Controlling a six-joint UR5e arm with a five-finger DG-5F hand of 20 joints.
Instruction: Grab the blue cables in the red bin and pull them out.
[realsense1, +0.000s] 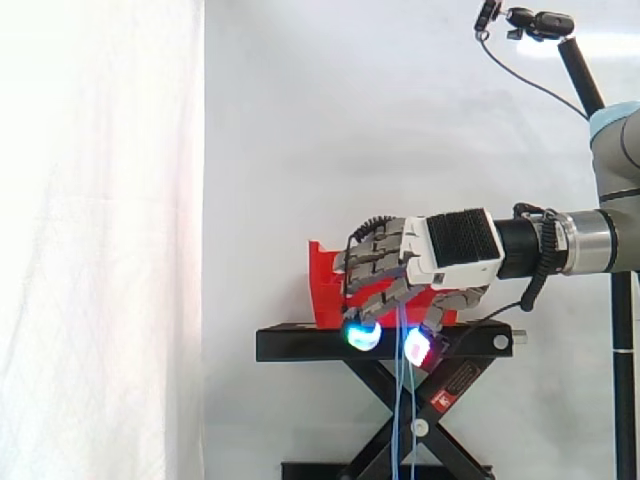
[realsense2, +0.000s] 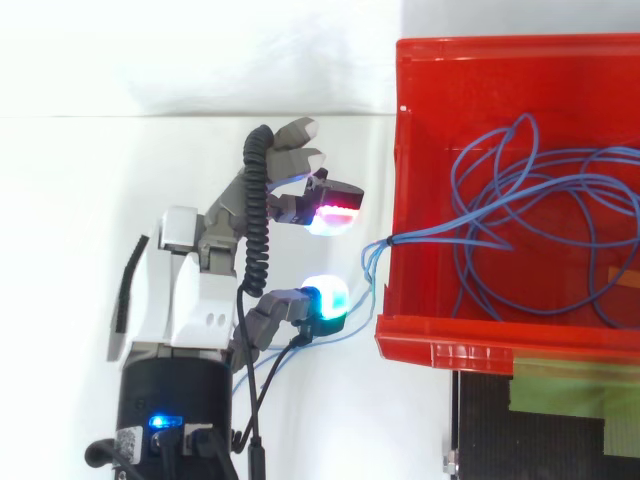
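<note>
The red bin (realsense2: 470, 338) stands on a black stand (realsense1: 300, 343). Thin blue cables (realsense2: 520, 200) lie in loose loops inside it. A few strands cross its left wall (realsense2: 385, 243) and run toward my hand (realsense2: 195, 290). The hand is just outside that wall, fingers curled, with a red-glowing fingertip (realsense2: 330, 212) and a cyan one (realsense2: 325, 297) either side of the strands. In the side view the hand (realsense1: 455, 250) hovers in front of the bin (realsense1: 325, 290) at rim height. The cables (realsense1: 400, 400) hang from the bin's rim, down past the stand.
The stand is a black scissor lift (realsense1: 400, 420) before a white curtain. A camera on a dark pole (realsense1: 540, 22) sits at the upper right of the side view. Green tape marks the stand's top (realsense2: 560, 385) below the bin.
</note>
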